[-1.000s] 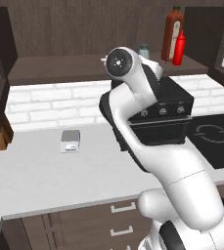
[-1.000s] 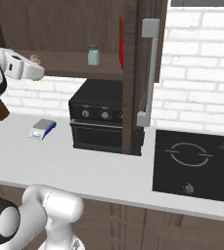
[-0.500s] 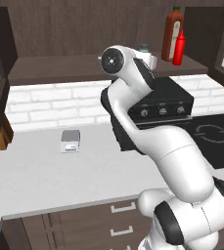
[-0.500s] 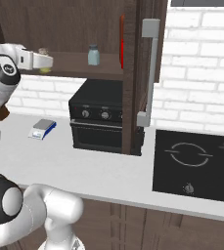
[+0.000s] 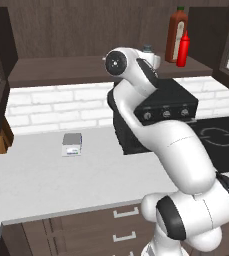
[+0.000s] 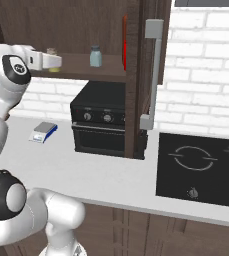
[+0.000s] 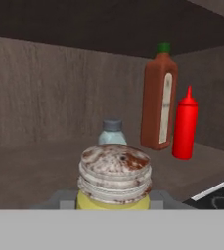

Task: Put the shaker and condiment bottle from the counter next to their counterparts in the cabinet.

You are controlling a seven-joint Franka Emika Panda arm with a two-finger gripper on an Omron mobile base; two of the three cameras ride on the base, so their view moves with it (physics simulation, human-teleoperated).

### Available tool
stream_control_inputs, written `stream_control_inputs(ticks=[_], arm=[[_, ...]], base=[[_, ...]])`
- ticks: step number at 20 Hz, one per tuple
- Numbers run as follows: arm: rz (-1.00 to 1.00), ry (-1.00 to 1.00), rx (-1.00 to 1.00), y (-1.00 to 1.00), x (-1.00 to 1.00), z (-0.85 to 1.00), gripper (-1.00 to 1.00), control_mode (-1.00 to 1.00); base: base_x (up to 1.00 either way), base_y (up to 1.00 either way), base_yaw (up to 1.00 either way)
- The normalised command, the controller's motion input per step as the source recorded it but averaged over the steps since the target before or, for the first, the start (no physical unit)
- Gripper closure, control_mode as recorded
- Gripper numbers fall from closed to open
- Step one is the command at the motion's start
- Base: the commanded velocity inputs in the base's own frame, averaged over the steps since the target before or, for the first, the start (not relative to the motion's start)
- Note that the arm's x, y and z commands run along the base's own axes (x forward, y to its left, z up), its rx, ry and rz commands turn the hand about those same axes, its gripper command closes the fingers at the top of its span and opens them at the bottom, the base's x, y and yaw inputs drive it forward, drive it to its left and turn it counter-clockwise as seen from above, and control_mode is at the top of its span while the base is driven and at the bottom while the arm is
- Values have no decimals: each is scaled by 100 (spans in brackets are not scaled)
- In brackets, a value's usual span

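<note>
In the hand view my gripper [image 7: 112, 199] is shut on the yellow-olive shaker [image 7: 114, 178], whose brownish cap faces the camera. It is held over the cabinet shelf [image 7: 30, 171]. Just behind it stands the pale blue-grey shaker [image 7: 112, 132]. To the right are the tall red-brown sauce bottle [image 7: 159, 102] and the red condiment bottle [image 7: 185, 126], side by side on the shelf. From the right base view, the gripper [image 6: 52, 61] hovers at shelf height, left of the pale shaker [image 6: 95, 56]. The left base view shows both bottles [image 5: 180, 37] at the shelf's right end.
A black countertop oven [image 6: 106, 117] stands under the shelf. A small scale [image 5: 71, 144] lies on the white counter [image 5: 46, 180] to its left. The open cabinet door [image 6: 146, 75] with its long handle juts out on the right, beside a black cooktop [image 6: 201, 167].
The hand has carried the shaker up and to the right, along the shelf toward the pale blue-grey shaker. The bottles and the scale have not moved.
</note>
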Motion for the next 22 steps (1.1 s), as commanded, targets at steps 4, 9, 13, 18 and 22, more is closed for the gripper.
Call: stream_control_inputs(ticks=[4,9,13,18,22], arm=[[0,0,0,-1,24,-9,100,-100],[0,-1,0,-3,30,-24,100,-100],[0,0,0,-4,41,-7,100,-100],[0,-1,0,-7,38,-8,100,-100],[0,0,0,-3,38,-21,100,-100]], base=[[0,0,0],[0,0,0],[0,0,0],[0,0,0],[0,0,0]])
